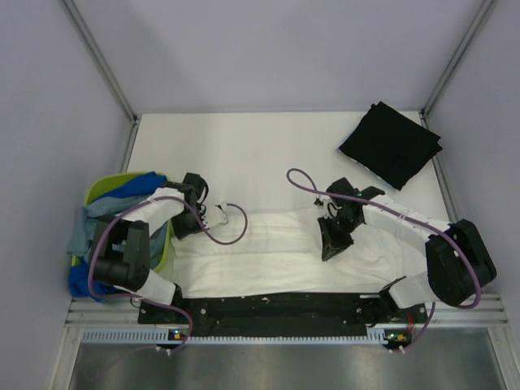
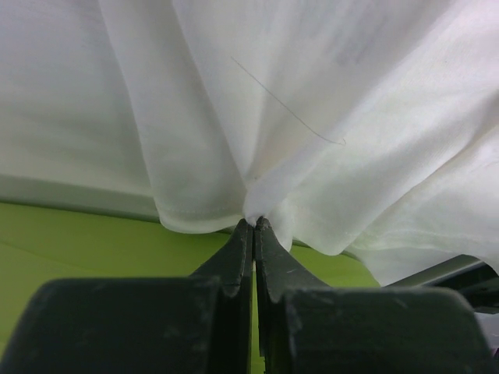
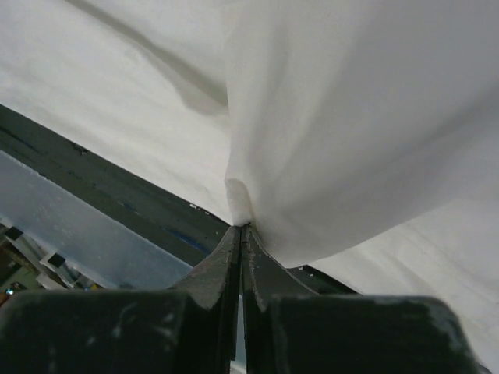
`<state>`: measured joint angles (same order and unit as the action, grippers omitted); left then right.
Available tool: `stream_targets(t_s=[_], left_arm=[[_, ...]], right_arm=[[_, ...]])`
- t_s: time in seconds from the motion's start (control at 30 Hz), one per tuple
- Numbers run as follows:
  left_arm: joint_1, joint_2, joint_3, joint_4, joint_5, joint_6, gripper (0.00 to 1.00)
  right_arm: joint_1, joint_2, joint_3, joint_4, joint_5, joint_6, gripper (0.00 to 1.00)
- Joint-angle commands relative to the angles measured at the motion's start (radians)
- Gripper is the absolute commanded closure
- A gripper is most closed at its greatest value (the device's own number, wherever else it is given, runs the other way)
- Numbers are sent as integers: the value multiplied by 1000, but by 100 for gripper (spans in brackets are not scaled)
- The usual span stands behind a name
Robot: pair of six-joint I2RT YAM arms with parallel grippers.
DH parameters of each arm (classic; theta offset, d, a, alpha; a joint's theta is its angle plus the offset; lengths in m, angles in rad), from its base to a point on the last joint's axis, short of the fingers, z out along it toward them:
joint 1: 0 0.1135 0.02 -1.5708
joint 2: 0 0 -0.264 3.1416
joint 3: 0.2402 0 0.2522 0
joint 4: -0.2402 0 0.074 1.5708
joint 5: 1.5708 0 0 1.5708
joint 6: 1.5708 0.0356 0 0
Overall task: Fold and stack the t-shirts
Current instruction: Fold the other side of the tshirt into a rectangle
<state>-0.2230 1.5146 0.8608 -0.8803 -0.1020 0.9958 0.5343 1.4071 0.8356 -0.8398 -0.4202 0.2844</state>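
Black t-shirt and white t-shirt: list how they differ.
The black t-shirt is folded into a square at the far right corner; the white t-shirt lies spread wide along the near edge. The black one lies untouched; the white one is pinched by the left gripper and the right gripper. Both are on the table.

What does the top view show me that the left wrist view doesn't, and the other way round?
Only the top view: the folded black shirt at the far right, blue shirts heaped in the basket, and the right gripper at the white shirt. Only the left wrist: the left gripper close up, jaws shut on a pinch of that shirt. Both: the white shirt and the green basket.
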Motion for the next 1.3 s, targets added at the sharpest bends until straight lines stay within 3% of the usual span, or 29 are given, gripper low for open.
stream_targets(t_s=[0.0,0.23,0.27,0.37,0.4,0.5,0.6,0.67,0.77,0.83,1.03,1.13,1.2,1.27], left_arm=[[7,-30,41,-74,45,20,100],[7,-50,-8,-141,65,66,100],[7,-50,-9,-158,68,73,95],[7,-45,12,-221,90,78,61],[8,-48,32,-245,97,83,52],[10,-80,131,-324,191,99,43],[11,-91,245,-391,289,104,43],[11,-83,306,-382,340,64,49],[11,-42,327,-280,312,-29,62],[11,-4,319,-200,263,-86,65],[11,67,259,-22,136,-169,60],[11,73,205,39,78,-166,57],[10,84,178,44,73,-169,57],[10,93,143,55,67,-167,57]], right_arm=[[15,-25,-1,-45,-37,-5,100],[16,55,7,-36,-28,-16,100],[18,61,10,-33,-28,-16,100],[16,63,28,-28,-89,-45,75],[16,50,43,-27,-129,-62,72],[-6,-40,118,-27,-82,-74,62],[-133,-103,194,-19,78,-51,51],[-256,-117,198,31,152,-36,50],[-423,-112,163,161,234,-15,48],[-486,-80,145,240,335,-11,46],[-573,148,160,392,360,-45,46],[-573,278,221,421,289,-68,51],[-573,343,261,430,256,-70,61],[-573,395,302,432,279,-73,83]])
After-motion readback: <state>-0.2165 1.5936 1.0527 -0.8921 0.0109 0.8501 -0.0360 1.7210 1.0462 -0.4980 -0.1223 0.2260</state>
